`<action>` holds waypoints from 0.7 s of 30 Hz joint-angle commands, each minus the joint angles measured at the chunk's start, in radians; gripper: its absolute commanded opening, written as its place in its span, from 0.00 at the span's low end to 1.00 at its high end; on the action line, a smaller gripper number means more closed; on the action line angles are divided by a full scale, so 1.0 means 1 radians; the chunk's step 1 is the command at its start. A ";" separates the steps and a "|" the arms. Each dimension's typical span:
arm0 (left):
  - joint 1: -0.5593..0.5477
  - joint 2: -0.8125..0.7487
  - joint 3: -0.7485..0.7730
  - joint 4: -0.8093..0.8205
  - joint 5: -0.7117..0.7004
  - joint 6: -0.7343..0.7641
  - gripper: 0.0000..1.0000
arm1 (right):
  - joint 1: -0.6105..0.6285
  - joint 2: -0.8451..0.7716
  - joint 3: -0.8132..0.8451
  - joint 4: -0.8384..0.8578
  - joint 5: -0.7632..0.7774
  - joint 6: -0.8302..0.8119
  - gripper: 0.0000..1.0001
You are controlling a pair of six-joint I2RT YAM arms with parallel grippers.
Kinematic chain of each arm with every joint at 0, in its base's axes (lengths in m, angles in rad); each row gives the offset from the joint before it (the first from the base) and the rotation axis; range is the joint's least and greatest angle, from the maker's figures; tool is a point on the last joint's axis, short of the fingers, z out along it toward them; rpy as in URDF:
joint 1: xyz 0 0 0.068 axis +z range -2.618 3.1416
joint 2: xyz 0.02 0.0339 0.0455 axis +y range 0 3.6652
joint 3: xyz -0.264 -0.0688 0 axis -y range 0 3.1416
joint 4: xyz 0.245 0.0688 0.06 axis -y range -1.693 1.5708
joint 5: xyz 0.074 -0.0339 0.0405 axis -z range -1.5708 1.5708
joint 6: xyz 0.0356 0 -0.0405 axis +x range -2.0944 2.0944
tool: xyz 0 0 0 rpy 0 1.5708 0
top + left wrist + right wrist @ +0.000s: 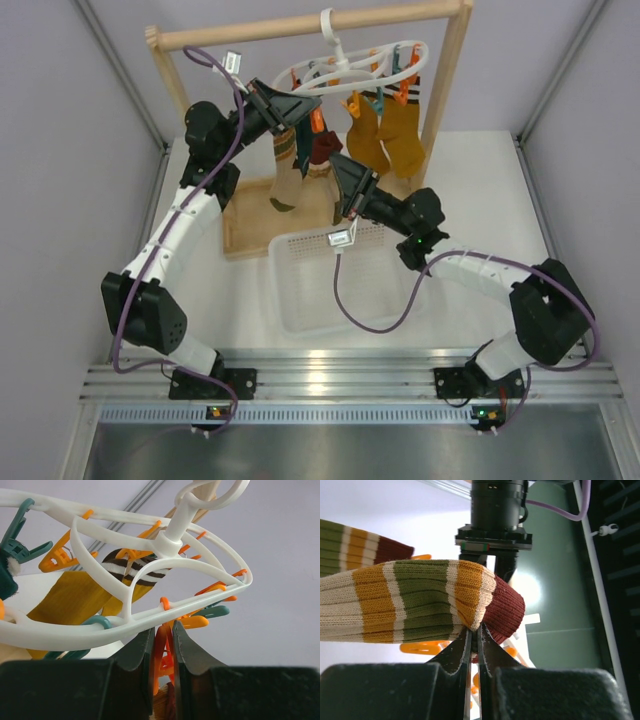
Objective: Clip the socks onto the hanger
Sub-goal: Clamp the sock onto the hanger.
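The left gripper point(162, 630) is closed down onto an orange clip point(161, 652), which stands upright between its dark fingers just under the rim of the white oval hanger point(50, 630). The right gripper point(475, 632) is pinched almost fully shut on the edge of a striped sock point(410, 600) banded in cream, mustard, olive and dark red. More orange clips lie just behind that sock, and a black arm housing point(497, 505) with a purple cable point(560, 507) crowds the space above it. Around the left gripper the ring carries further orange and teal clips point(15, 535). A mustard sock point(70, 600) and a black-and-white striped cuff point(140, 570) hang close behind the spokes. From above, the hanger hooks over a wooden rail frame point(300, 25) at the far side of the counter point(480, 200). A second striped sock point(285, 170) and two mustard socks point(385, 135) dangle from it. A wooden tray point(250, 240) lies below them, with a clear plastic basket point(340, 295) nearer the bases. Small white tags point(340, 238) hang on the cables; their print is too small to read.
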 commanded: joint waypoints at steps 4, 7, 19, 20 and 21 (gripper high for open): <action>-0.016 0.004 -0.033 -0.011 0.178 0.007 0.00 | -0.011 0.013 0.083 0.086 -0.037 -0.015 0.00; -0.017 0.005 -0.039 0.001 0.184 -0.005 0.00 | -0.014 0.016 0.089 0.074 -0.038 -0.020 0.00; -0.009 0.002 -0.044 0.067 0.172 -0.061 0.00 | -0.025 0.014 0.048 0.064 -0.055 -0.020 0.00; -0.009 0.004 -0.045 0.067 0.167 -0.067 0.00 | -0.025 0.020 0.050 0.068 -0.053 -0.020 0.00; -0.008 0.002 -0.044 0.067 0.163 -0.068 0.00 | -0.026 0.020 0.053 0.068 -0.052 -0.020 0.00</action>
